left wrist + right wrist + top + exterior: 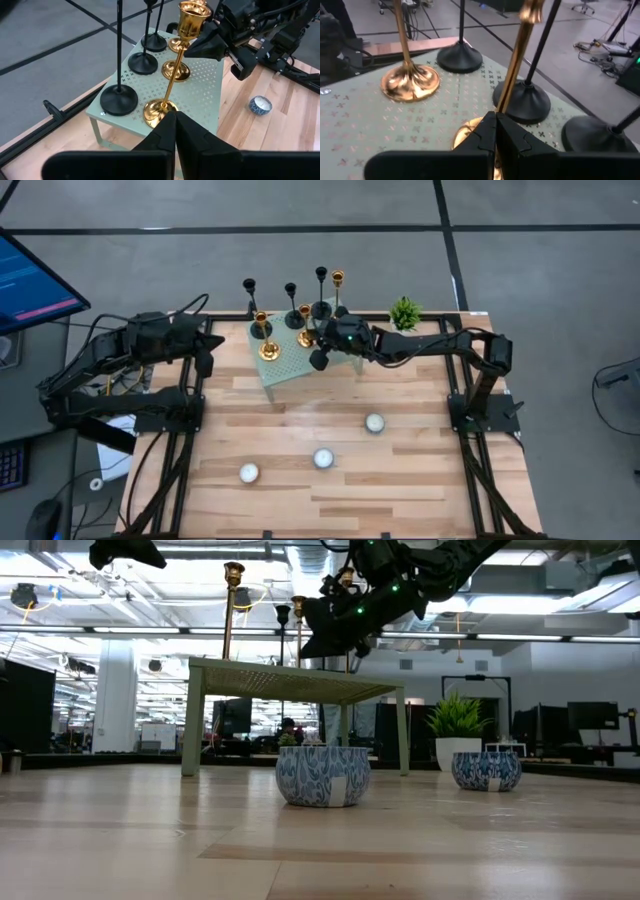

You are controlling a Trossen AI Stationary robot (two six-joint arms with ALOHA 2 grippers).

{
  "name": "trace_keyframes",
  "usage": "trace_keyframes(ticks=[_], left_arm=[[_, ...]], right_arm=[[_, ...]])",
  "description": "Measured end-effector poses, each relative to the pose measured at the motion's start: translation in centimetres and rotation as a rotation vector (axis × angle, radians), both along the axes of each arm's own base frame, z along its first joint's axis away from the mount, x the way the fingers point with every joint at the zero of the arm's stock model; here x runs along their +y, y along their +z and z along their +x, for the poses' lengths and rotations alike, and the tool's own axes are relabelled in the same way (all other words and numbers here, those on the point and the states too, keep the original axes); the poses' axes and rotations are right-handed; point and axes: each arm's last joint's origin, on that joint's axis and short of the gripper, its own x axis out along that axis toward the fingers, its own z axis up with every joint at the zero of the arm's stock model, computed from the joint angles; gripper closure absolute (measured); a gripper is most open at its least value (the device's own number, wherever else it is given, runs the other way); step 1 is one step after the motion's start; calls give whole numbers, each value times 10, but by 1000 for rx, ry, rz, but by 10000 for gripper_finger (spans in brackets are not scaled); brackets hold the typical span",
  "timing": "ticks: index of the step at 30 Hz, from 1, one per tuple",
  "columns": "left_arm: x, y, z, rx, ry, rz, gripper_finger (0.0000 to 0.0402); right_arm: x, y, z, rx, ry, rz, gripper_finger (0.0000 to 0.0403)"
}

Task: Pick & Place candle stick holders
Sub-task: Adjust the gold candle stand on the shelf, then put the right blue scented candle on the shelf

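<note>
Just ahead of the right gripper [495, 125], whose fingers are pressed together with nothing between them, a gold candle stick holder [512, 75] rises from the small green perforated table [290, 365], its stem right beyond the fingertips. Black holders [525, 102] stand just behind it. The left gripper [175, 127], also pressed together and empty, points at the base of another gold holder [172, 80] near that table's edge.

Bright, even overhead light, ceiling strips [520, 637] glaring in the low view, wrist-view foregrounds softly blurred.
</note>
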Motion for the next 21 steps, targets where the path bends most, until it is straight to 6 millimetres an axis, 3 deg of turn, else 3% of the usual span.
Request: trace_keyframes(ticks=[7,12,17,21], left_arm=[[0,0,0,0,0,0,397],[0,0,0,0,0,0,393],[0,0,0,2,-2,3,395],[0,0,0,8,-9,13,397]], right_arm=[[-2,3,-2,2,-5,-17,403],[6,25,-9,29,2,-15,403],[30,52,-28,134,24,1,403],[59,74,-62,224,22,119,403]])
